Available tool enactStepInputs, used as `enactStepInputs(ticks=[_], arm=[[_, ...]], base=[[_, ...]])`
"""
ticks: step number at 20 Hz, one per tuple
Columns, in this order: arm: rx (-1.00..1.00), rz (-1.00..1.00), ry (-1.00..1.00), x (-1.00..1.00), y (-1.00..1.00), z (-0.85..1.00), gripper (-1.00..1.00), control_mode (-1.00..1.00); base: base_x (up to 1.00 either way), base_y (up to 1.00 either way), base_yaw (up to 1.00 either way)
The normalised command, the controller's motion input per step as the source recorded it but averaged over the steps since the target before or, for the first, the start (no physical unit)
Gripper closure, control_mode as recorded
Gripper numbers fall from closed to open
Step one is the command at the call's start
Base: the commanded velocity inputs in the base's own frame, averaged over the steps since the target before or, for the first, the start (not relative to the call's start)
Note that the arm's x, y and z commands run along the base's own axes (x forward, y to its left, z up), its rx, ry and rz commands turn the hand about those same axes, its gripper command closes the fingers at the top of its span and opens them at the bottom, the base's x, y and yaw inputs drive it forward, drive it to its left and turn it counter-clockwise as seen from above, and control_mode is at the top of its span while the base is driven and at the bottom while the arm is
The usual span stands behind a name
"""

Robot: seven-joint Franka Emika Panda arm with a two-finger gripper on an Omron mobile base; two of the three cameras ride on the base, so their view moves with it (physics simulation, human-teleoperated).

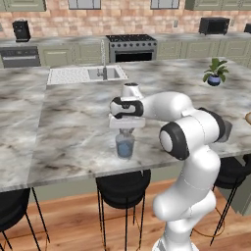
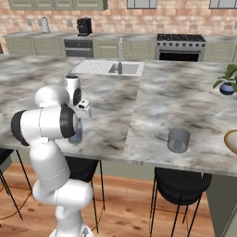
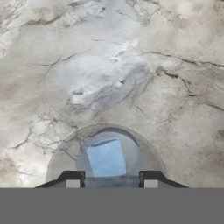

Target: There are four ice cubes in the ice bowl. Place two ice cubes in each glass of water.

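So the gripper [image 3: 111,180] is only partly closed, and there's a pale blue ice cube [image 3: 106,158] sitting right between the finger tips [image 3: 72,179]. Looks like it's got hold of it, though the contact itself is hidden at the frame edge. It hangs straight over a glass of water [image 1: 125,144] near the front edge of the marble island counter [image 1: 63,122]; the cube is framed inside the glass rim. The second glass [image 2: 178,140], see-through grey, stands well apart to the right, and the tan ice bowl [image 2: 231,140] pokes in at the far right.
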Motion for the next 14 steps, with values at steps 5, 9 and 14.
enactStepInputs(ticks=[5, 9, 14], arm=[[0.00, -0.04, 0.00, 0.00, 0.00, -0.24, 1.00, -1.00], [0.00, -0.04, 0.00, 0.00, 0.01, -0.21, 1.00, -1.00], [0.00, -0.04, 0.00, 0.00, 0.07, -0.14, 1.00, -1.00]], base=[[0.00, 0.00, 0.00], [0.00, 0.00, 0.00], [0.00, 0.00, 0.00]])
